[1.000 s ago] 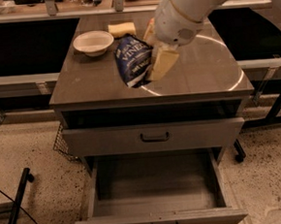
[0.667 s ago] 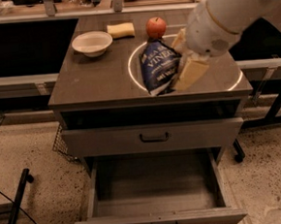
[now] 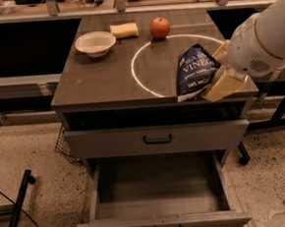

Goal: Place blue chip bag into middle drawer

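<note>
Clamping blue chip bag (image 3: pixel 196 72), claw (image 3: pixel 217 73) at its right, over countertop (image 3: pixel 100 77)

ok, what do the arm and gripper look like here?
Arm: glossy white, fat rounded segments, a thin orange ring round one joint, a small perforated grille on the wrist housing. Gripper, at the bag over the right front corner of the cabinet top: two flat pale-yellow wedge fingers. No cables or sleeves visible.
</note>
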`<state>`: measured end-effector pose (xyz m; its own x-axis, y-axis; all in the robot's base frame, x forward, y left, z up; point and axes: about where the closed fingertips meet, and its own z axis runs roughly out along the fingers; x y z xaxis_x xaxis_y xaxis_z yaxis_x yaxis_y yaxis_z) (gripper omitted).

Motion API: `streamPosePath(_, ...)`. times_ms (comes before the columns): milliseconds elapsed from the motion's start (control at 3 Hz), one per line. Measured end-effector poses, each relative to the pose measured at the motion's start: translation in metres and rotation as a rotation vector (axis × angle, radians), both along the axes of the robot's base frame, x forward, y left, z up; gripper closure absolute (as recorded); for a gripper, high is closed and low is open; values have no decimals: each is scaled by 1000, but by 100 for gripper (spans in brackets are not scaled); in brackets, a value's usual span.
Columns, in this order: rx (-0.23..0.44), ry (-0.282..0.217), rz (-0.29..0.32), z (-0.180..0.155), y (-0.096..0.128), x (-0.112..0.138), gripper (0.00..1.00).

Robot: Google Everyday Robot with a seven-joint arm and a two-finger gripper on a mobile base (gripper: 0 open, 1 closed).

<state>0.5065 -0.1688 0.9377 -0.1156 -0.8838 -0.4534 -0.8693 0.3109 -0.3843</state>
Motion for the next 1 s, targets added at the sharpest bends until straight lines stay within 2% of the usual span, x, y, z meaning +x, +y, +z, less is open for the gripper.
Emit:
streamPosePath(333,-32,76,-62,-43,-25,0,100)
streamPosePath(667,-31,191,-128,-112,-56,-21,100)
streamPosePath(1000,31,235,-129,-148,-73,-40,100)
